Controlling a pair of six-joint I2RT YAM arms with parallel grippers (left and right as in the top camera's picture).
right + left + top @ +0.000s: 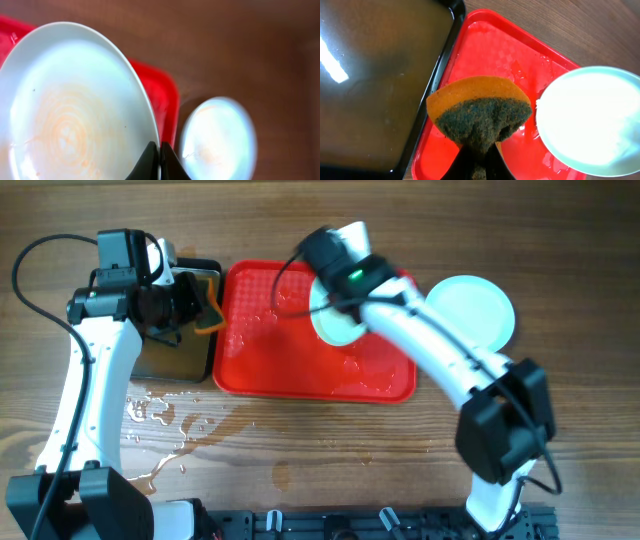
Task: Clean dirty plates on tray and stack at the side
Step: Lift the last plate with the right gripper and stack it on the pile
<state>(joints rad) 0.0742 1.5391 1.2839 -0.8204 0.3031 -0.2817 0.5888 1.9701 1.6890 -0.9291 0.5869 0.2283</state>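
**Spotter A:** You're in the stacking step, I'd say. Your right gripper (160,157) pinches the gripped plate (70,105) by its rim, fingers clamped on the edge. It holds the plate over the right half of the tray (300,350), apparently raised off the floor.

**Spotter B:** Your left gripper (479,155) is clenched on the sponge (480,115), dark scrub side toward the camera. It hangs over the tray's left edge, just beside the black pan (434,85) of brown water.

**Spotter A:** Sponge and plate are apart. As I judge it, your next move calls for carrying the gripped plate across to the side plate, with a firm right grip on a rim that is likely slippery.

**Spotter B:** Check your right wrist view: it shows faint orange swirls on the gripped plate's face. From the left wrist that plate looks plain white, and overhead your arm hides most of it.

**Spotter A:** Only the overhead view gives you both arms at once, plus the spilled water (160,415) on the table below the pan. It also shows the side plate (470,308) sharply, on the table right of the tray. Whether that is one plate or a stack, you cannot tell.
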